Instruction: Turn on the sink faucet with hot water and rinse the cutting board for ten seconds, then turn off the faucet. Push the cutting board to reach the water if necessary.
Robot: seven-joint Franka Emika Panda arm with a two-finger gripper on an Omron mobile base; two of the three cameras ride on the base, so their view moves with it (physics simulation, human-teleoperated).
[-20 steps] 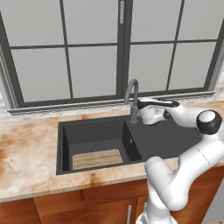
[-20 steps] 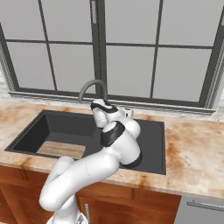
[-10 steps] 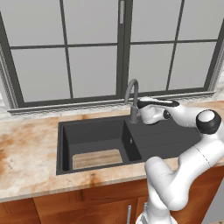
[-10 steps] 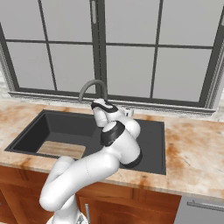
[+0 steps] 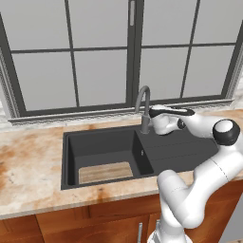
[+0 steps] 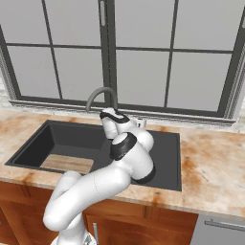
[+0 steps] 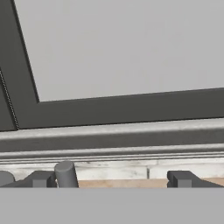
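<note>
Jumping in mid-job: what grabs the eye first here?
The white arm's end effector, open, is up against the base of the gooseneck sink faucet behind the dark sink. A cutting board lies flat at the front of the basin. No stream is visible from the spout.

Dark-framed window (image 5: 133, 57) above mottled stone counter (image 5: 28, 161)

You see a light-tan striped cutting board (image 5: 105, 172) in a charcoal sink (image 5: 190, 144), grey faucet (image 5: 144, 107), mottled beige-rust bench (image 5: 28, 161).
</note>
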